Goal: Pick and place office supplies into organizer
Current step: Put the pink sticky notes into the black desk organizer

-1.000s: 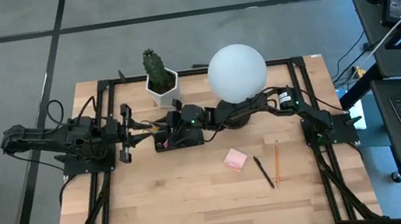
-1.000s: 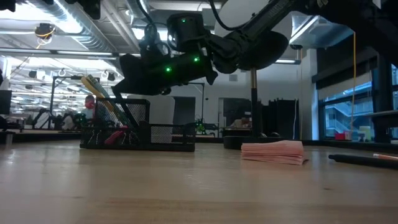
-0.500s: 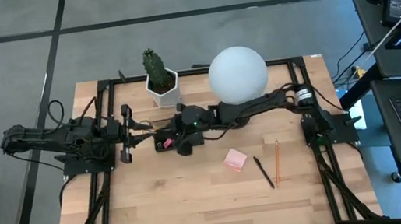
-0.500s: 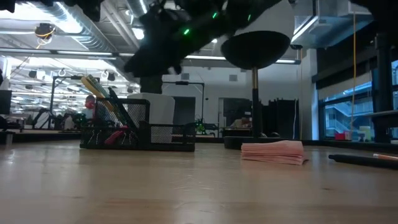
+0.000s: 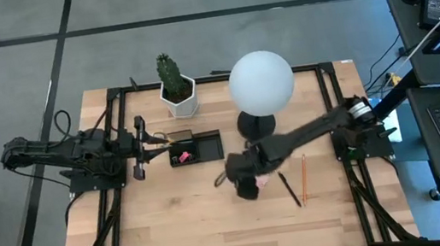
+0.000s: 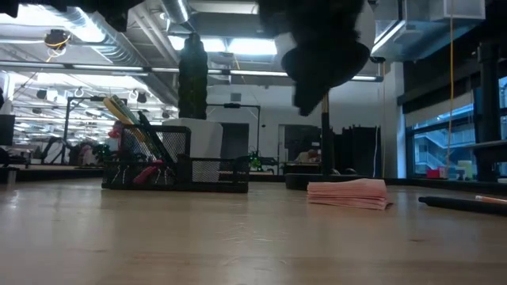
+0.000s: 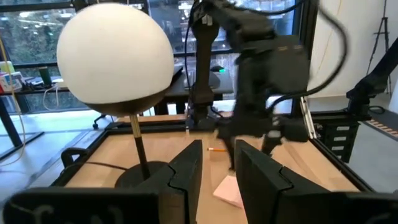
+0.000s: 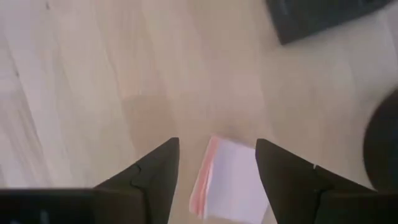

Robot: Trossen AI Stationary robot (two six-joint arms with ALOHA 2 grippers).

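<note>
The black organizer [image 5: 204,146] stands left of centre with scissors and pens sticking up in its mesh cup [image 6: 146,154]. The pink sticky-note pad [image 8: 231,179] lies flat on the wood. My right gripper [image 8: 216,167] hangs open above it, pointing down, one finger on either side and clear of it. In the high view that gripper [image 5: 246,188] covers most of the pad. A black pen [image 5: 290,189] and an orange pencil [image 5: 305,178] lie to the pad's right. My left gripper [image 5: 147,142] waits level at the organizer's left end, open with nothing between its fingers [image 7: 186,177].
A white globe lamp [image 5: 261,83] on a dark round base [image 5: 255,124] stands behind the pad. A cactus in a white pot [image 5: 175,90] is at the far edge. Bare wood lies toward the near edge and the left.
My right gripper has left the organizer and swung toward the table's near right, tipping from nearly level to pointing down over the pink pad. The organizer and its contents stay put.
</note>
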